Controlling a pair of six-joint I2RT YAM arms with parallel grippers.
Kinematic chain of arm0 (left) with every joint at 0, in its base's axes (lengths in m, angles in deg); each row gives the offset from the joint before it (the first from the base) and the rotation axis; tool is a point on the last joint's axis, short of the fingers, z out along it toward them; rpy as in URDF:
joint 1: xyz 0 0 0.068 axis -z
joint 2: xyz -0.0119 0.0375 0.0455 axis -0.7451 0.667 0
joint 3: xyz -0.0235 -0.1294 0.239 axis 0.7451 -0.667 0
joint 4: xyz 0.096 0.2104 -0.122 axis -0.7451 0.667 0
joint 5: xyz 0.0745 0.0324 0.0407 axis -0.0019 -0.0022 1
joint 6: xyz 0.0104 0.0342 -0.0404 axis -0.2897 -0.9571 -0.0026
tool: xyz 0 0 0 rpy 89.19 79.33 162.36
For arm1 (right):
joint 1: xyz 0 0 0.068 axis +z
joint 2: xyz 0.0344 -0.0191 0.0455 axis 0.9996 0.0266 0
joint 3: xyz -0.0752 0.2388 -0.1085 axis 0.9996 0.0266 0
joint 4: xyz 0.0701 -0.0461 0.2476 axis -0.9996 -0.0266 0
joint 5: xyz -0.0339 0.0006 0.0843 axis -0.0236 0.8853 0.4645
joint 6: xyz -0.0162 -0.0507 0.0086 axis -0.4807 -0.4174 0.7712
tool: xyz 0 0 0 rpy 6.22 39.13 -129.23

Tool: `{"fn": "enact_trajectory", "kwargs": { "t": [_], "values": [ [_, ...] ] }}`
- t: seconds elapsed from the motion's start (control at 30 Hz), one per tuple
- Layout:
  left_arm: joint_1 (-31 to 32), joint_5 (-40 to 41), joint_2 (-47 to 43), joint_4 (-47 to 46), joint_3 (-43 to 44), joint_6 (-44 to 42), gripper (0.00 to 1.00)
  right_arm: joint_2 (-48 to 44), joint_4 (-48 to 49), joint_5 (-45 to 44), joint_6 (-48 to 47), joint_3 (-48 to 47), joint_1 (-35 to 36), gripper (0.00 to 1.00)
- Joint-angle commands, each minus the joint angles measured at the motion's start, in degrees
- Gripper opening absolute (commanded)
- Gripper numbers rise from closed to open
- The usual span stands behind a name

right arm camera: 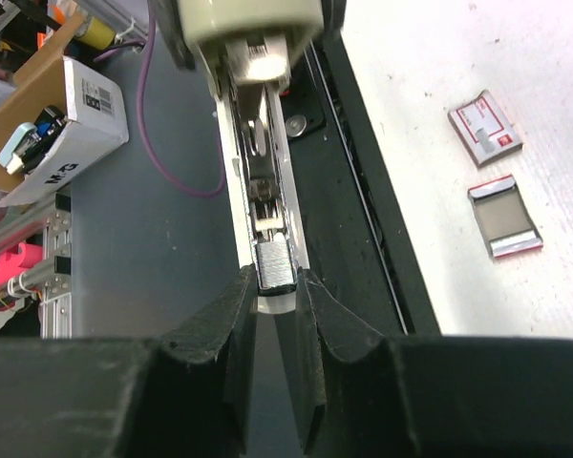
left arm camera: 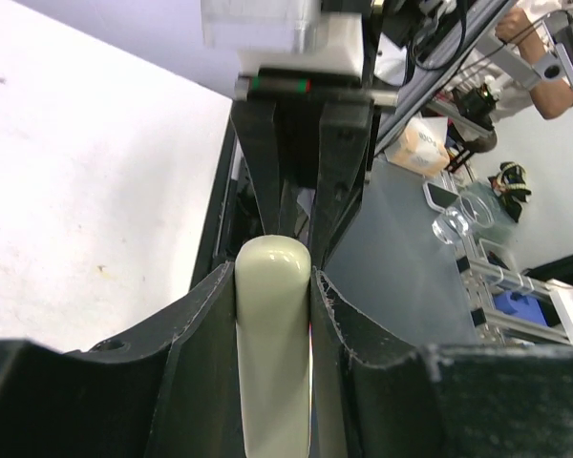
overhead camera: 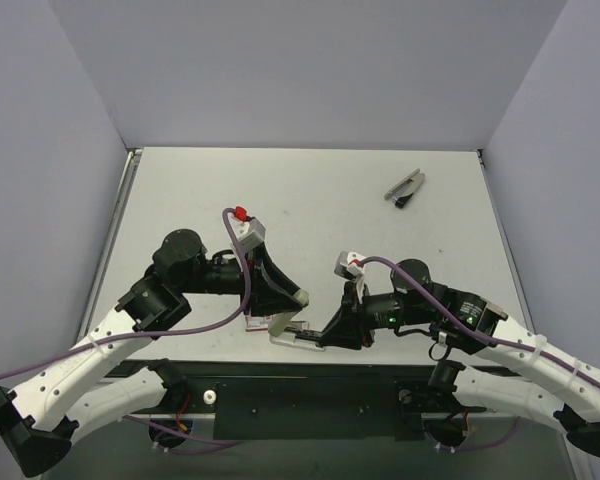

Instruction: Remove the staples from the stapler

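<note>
A: State of the left gripper [left arm camera: 274, 286]?

B: Clamped. The pale grey-green shell bar [left arm camera: 272, 372] of the stapler [overhead camera: 286, 322] is pinched between its two fingers, and the bar's rounded end is seen just past them.

A: And the right gripper [right arm camera: 275, 286]?

B: Closed as well. The black-and-silver inner bar [right arm camera: 265, 172] is gripped near its silver tip, with the jaws pressed against both sides.

A: Where is the stapler located?

B: It is held between the two grippers at the near edge of the table [overhead camera: 380, 210], a little left of centre in the overhead view. It is spread open, with the shell bar taken by the left and the inner bar by the right. It is held clear of the table.

A: Other items noted?

B: A small red-and-white box [right arm camera: 484, 127] and a grey tray [right arm camera: 503, 219] with red ends are seen lying near each other on the table. A dark-and-silver tool [overhead camera: 405, 187] is recorded at the far right, well apart.
</note>
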Motion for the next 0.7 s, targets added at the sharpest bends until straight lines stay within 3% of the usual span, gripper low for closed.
{"fn": "enact_trajectory", "kwargs": {
  "t": [0.0,0.13,0.43,0.67],
  "values": [
    [-0.64,5.63,-0.32,-8.42,3.56,1.47,0.0,-0.71,-0.19,-0.22,1.89,0.53,1.15,0.0],
    [-0.64,5.19,1.18,-9.04,3.73,1.55,0.0,0.17,-1.41,-2.23,1.36,-2.54,1.06,0.01],
    [-0.55,7.38,2.84,-7.46,3.12,-0.38,0.0,2.45,-10.37,-14.98,-4.87,-10.46,0.89,0.35],
    [-0.64,14.05,5.3,-4.91,4.17,-2.13,0.0,4.47,-14.69,-22.71,-8.92,-15.82,-1.39,0.47]
  ]
}}
